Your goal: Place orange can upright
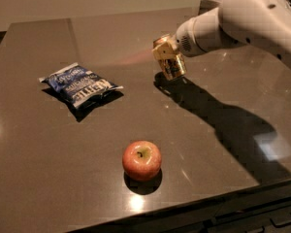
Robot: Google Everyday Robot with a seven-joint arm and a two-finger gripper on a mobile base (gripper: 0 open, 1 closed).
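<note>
The orange can has a tan-orange body with dark markings and a silver end. It hangs tilted just above the dark table, near the back centre. My gripper reaches in from the upper right on a thick white arm and is shut on the can near its upper end. The can's lower end is close to the tabletop; I cannot tell whether it touches.
A blue chip bag lies flat at the left. A red-orange apple stands near the front centre. The table's front edge runs along the bottom right. The arm's shadow falls across the right side.
</note>
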